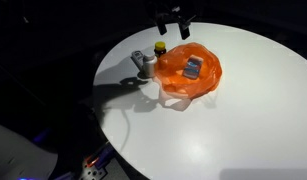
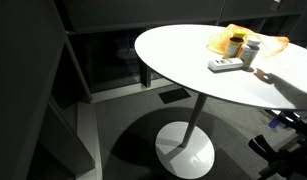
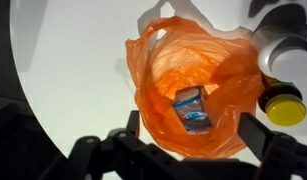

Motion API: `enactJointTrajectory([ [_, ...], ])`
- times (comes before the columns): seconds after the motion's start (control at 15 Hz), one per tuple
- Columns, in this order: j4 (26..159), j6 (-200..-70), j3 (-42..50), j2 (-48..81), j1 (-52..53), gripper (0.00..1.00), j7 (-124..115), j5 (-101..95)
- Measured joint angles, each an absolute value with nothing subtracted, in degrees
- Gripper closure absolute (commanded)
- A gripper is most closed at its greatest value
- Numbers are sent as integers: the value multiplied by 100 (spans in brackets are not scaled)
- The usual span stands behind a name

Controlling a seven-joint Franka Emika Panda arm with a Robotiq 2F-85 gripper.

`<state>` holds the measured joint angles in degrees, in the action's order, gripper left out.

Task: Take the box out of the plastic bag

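Note:
An orange plastic bag (image 1: 188,72) lies open on the round white table (image 1: 233,120). A small blue and white box (image 1: 193,68) sits inside it. In the wrist view the bag (image 3: 173,60) fills the middle and the box (image 3: 191,109) lies at its bottom. My gripper (image 1: 174,24) hangs above the bag's far side, apart from it. In the wrist view its two fingers (image 3: 193,132) are spread wide on either side of the bag, holding nothing. The bag (image 2: 231,40) shows in both exterior views.
A bottle with a yellow cap (image 3: 284,105) and a grey-capped jar (image 3: 287,52) stand beside the bag. A white remote-like item (image 2: 225,65) lies near them.

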<state>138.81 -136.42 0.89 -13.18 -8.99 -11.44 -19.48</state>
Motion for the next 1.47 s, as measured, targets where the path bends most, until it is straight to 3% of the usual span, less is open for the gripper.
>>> enactJointTrajectory([
  [0.4,13201,-13624,477,-512,-896,0,-164,-1432],
  [0.87,13061,-13527,488,-464,-823,0,-165,-1439],
  [1.47,13054,-14443,719,259,-838,0,601,-1253],
])
